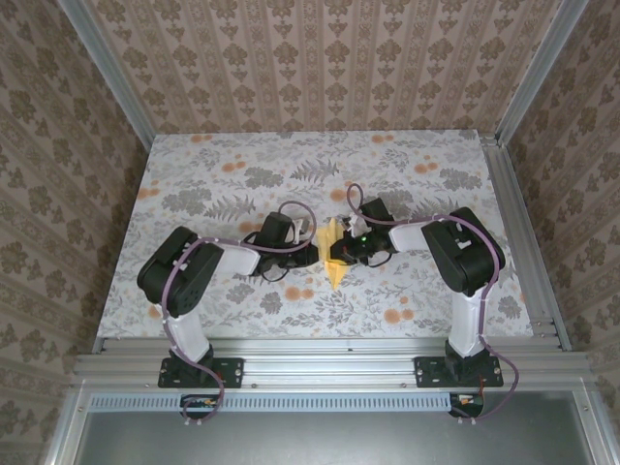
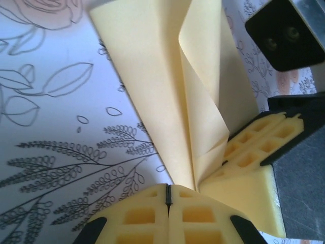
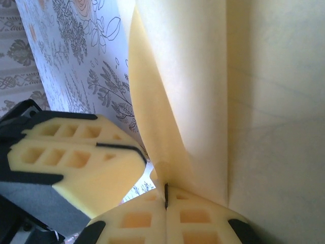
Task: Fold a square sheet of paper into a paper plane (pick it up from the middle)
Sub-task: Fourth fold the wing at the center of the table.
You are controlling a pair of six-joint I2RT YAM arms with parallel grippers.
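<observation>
You're working mid-desk (image 1: 242,174), both arms reaching inward and meeting over the paper (image 1: 334,260), which is lying partly folded between them with one flap curling up off the surface. Your right hand (image 3: 166,192) is showing its fingers pressed together with the crease running straight down into the seam, so it's looking clamped on the paper. Your left hand (image 2: 167,195) is showing its fingers together too, with the fold ending right at its tips. I can't tell whether it's actually nipping the paper or just pressing beside it. The two hands are sitting almost tip to tip, so you're crowding yourself and risking one pad catching the other. For this fold, I'm judging that you're wanting one hand anchoring and the other shaping: the right staying firm on the crease, the left easing low and slow along the fold line, laying that raised flap flat rather than dragging it. Paper this thin is likely going to buckle or slip under a sideways pull, so be checking that the edges are lining up before you're pressing the crease down.
</observation>
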